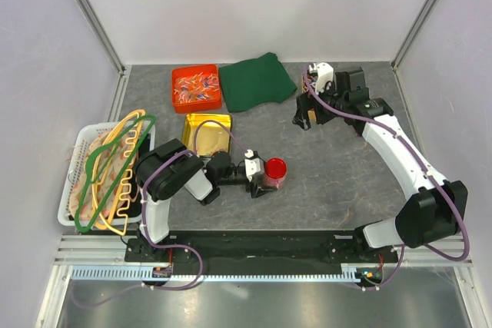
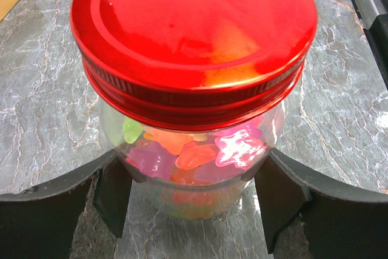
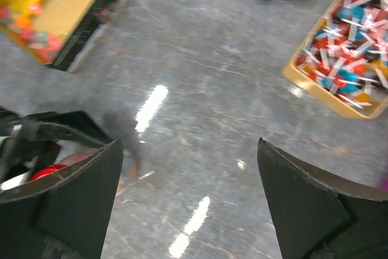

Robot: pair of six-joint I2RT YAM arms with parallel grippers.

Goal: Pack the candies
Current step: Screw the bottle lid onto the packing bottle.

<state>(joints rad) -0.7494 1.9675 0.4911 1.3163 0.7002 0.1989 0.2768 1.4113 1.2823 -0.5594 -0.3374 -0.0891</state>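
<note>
Red metal lid sits on the glass jar. The candies are inside it, orange, pink and green pieces piled under the lid. My left pincer holds the jar, with 1 pad on each side of the glass below the lid rim, both touching. The jar is upright, mid table, just right of my left wrist. I cannot tell if its base rests on the table or hangs just off it. My right pincer is wide with nothing between the fingers. It is at the far side near the green cloth, well apart from the jar.

Step, as I judge it: closing up the packed jar. I cannot tell if the lid is screwed tight or only laid on.

To do it well:
- Grip low on the glass, firm but not crushing; it is slick and round, so it can spin.
- Hold the jar vertical so nothing shifts.
- If the lid needs a turn, bring the right pincer straight down, centred on the lid. Take the rim on 2 opposite sides and twist while the left resists.
- No sideways push, since I judge the jar top-heavy.
- Steer clear of the gold tin beyond the jar.
</note>
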